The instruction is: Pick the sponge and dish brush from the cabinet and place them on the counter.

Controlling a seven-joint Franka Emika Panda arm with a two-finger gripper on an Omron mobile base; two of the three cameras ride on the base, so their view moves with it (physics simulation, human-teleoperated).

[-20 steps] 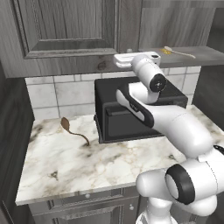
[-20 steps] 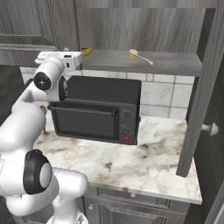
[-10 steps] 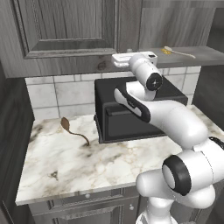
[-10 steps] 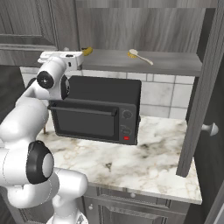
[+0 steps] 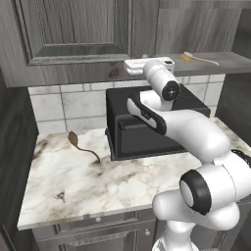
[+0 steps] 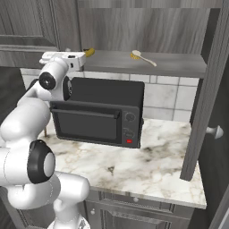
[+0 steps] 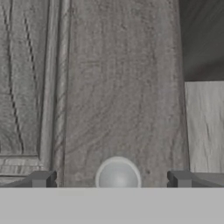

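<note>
while the tool gapes wide and empty, the cabinet knob sits between its tips.

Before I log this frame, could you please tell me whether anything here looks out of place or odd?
Two things stand out. A brown long-handled spoon lies loose on the white marble counter. A yellow sponge sits on the grey cabinet shelf with the white-handled dish brush. Nothing looks spilled or damaged.

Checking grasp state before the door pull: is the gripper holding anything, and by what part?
Nothing held. The gripper is open, its fingertips either side of the cabinet door's round knob, not closed on it.
</note>
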